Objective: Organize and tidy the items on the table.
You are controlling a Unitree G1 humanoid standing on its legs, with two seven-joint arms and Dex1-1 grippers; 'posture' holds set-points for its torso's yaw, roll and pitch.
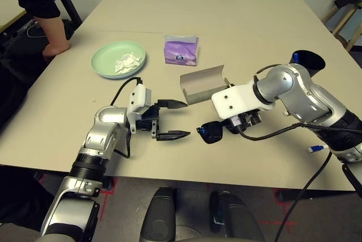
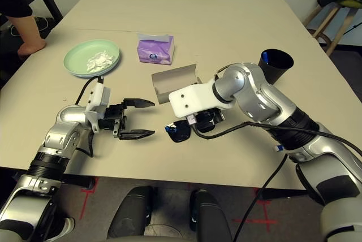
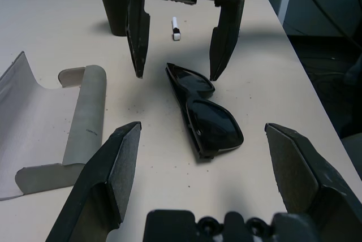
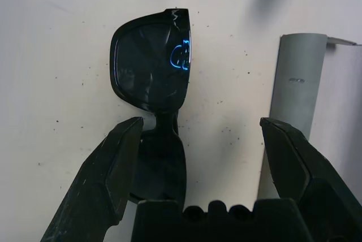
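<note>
Two pincers are over the near half of the broad beige tabletop (image 1: 237,21), and both stand wide with nothing between the fingers. We see our left pincer (image 1: 172,120) pointing level toward the right, black fingers spread one above the other, just left of the folded black plastic sunglasses (image 3: 205,113). Our right pincer (image 3: 178,50) hangs tilted down over those sunglasses, one finger on each side of the far lens and apart from it; in the right wrist view the glossy lens (image 4: 151,67) lies flat on the tabletop between the spread fingers.

Just beyond the sunglasses lies the grey oblong glasses case (image 1: 203,83), lid thrown open, its pale lining showing. Farther back and a little left stands the purple soft tissue pack (image 1: 181,51), a white sheet poking from its top. Left of that sits the pale green round plate (image 1: 104,61) with crumpled white tissue (image 1: 127,62) on it. On the right, behind our right forearm, stands the black cup (image 2: 276,64), and a white marker with a blue end (image 1: 315,149) peeks out near the right edge. At the far left, a person's bare forearm below a black sleeve (image 1: 54,33) rests at the tabletop's edge.
</note>
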